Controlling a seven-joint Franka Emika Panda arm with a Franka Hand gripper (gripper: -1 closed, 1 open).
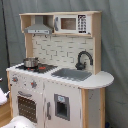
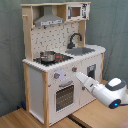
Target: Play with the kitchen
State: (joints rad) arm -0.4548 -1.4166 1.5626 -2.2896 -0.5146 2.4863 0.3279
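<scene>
The kitchen (image 1: 55, 70) (image 2: 62, 60) stands on the wooden floor (image 2: 30, 117) before a grey curtain (image 2: 11, 50). A steel pot (image 2: 48, 55) (image 1: 30, 62) sits on its stovetop corner, contents unseen. The gripper (image 2: 78, 75) nears the knobs; its grip can't be told.

Grey curtain (image 1: 114, 45) behind; wooden floor (image 2: 30, 119).

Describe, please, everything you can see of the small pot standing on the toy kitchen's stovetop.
The pot is a small, shiny, metal-looking pan, round and low-walled, open at the top with no lid in view. It stands upright on the dark stovetop, at the end of the kitchen away from the grey sink and under the grey hood, above the oven door. Nothing but the stovetop touches it; the arm's gripper is lower, at the kitchen's front panel.
</scene>
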